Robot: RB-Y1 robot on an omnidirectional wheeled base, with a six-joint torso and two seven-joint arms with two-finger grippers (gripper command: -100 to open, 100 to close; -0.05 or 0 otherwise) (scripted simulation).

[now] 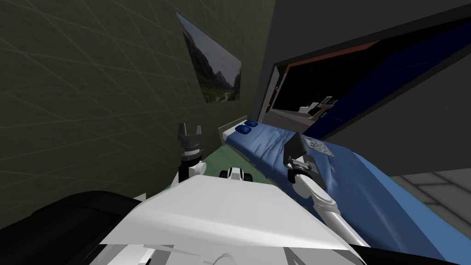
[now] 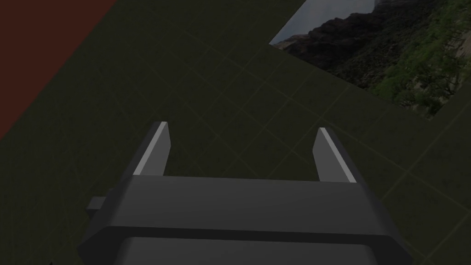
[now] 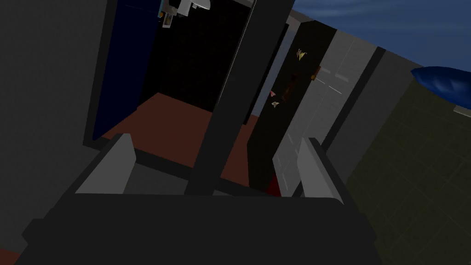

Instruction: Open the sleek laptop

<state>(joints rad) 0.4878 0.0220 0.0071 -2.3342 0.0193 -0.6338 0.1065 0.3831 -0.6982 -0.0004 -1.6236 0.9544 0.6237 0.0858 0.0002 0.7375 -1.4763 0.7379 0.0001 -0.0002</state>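
Observation:
The laptop (image 1: 307, 146) lies on the blue bed (image 1: 372, 193) with its dark lid (image 1: 295, 144) raised steeply from its base (image 1: 320, 147). My right gripper (image 1: 294, 159) is at the lid's near edge. In the right wrist view the gripper (image 3: 216, 138) is open, and a dark upright slab (image 3: 230, 101), seemingly the lid's edge, rises between its fingers without being pinched. Beside the slab are the dark room beyond the doorway (image 3: 287, 99) and a pale grey door (image 3: 322, 119). My left gripper (image 1: 190, 131) (image 2: 241, 131) is open and empty, held up near the dark green wall.
Two blue pillows (image 1: 246, 127) lie at the bed's far end. A landscape picture (image 1: 214, 69) hangs on the wall to the left. Behind the bed a wide framed opening shows a black area (image 1: 349, 78). A green floor strip (image 1: 216, 161) runs between wall and bed.

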